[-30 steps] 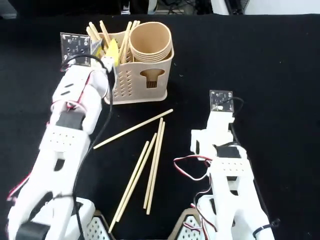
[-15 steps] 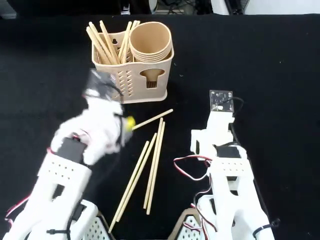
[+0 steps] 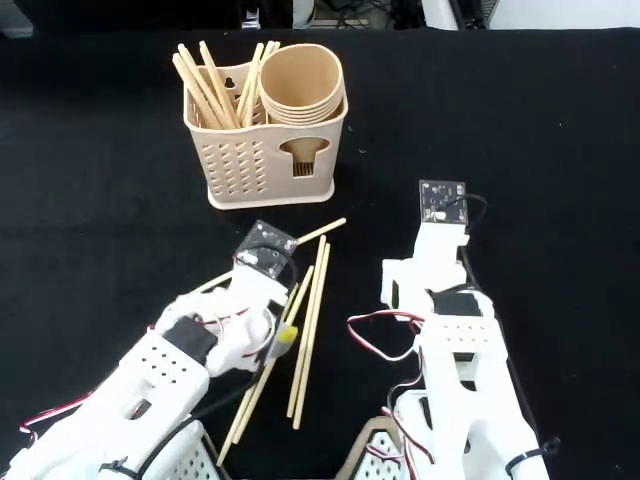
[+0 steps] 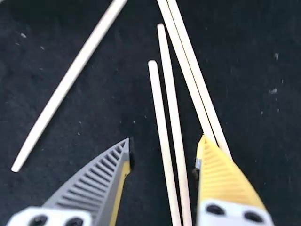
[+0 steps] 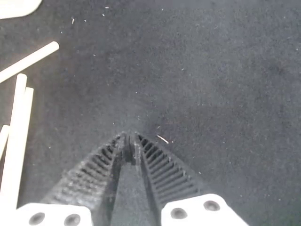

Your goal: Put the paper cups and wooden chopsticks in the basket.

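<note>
Left claw (image 4: 164, 140) now over loose chopsticks (image 4: 170, 94)

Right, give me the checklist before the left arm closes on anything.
1. Left gripper open: ok.
2. Chopsticks in its gap: ok, two chopsticks lie side by side between the jaws.
3. Only one stick lined up: not ok, and a second pair lies close beside them, by one finger.
4. Fingertips down at table level: cannot tell.
5. Right gripper out of the way: ok, shut, over bare black table.
6. Basket upright and ready: ok, paper cups stacked in one side, sticks leaning in the other.
</note>
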You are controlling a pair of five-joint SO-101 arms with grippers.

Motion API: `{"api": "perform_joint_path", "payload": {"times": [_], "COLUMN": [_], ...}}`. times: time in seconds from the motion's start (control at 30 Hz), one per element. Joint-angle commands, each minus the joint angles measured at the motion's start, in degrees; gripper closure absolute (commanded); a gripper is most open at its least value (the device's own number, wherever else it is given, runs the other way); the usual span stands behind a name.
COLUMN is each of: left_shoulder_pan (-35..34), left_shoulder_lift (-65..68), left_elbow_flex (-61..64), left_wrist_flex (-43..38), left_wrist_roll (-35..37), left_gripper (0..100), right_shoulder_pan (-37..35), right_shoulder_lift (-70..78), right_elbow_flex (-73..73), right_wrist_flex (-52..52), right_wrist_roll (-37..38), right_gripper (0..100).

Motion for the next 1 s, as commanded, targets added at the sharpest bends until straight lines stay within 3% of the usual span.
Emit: {"api": "perform_joint_path", "payload": {"times": [0.0, 0.2, 0.5, 0.97], "left_shoulder_pan": [0.6, 0.7, 5.7, 5.4], "left_shoulder_lift": [2.1, 12.8, 14.9, 27.3], "left_elbow_flex": [-2.8, -11.4, -10.9, -12.6], "left_wrist_flex": [1.2, 8.8, 6.7, 6.7], "left_wrist_roll": [-0.1, 0.3, 0.4, 0.1], "left_gripper": [76, 76, 76, 76], "right_shoulder_pan": [0.2, 0.2, 0.2, 0.2], "right_shoulder_lift": [-1.9, -1.6, -1.7, -1.8], "right_elbow_flex": [-0.4, -0.2, 0.4, 0.6], "right_wrist_flex": [-0.8, -0.8, -1.1, -1.1], "right_wrist_roll": [-0.1, -0.1, -0.1, -0.1], "right_gripper": [98.4, 98.4, 98.4, 98.4]}}
